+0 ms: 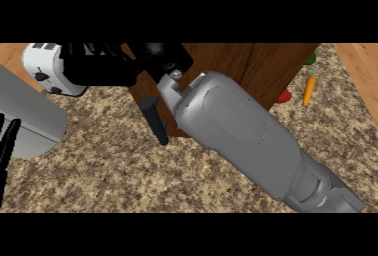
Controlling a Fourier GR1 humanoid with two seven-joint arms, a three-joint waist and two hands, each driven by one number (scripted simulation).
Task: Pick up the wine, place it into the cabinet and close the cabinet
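The wine bottle cannot be picked out with any certainty: where it might be, near the counter's far edge, there is only a black mass made by the right hand and whatever lies under it. That hand sits against the left front corner of the dark wooden cabinet, its black bulk spreading leftward across the face of a white toaster. The cabinet's slim dark handle shows at the cabinet's left edge and has a blunt end. Whether the fingers are apart, together or clamped on something I cannot tell.

The right forearm, grey and broad, runs from the lower right corner up to that hand and covers much of the cabinet's front.

The cabinet stands at the middle of the far edge of the speckled stone counter. Just beside its right side lies a red, rounded piece of produce, partly hidden by the wood. An orange carrot lies near it, pointing toward the near edge, and something small and green shows above the carrot at the cabinet's far right corner.

At the counter's left edge a large grey rounded form fills the view, seemingly the left forearm. Thin black strips of the left hand show below it, too little of them to judge their state.
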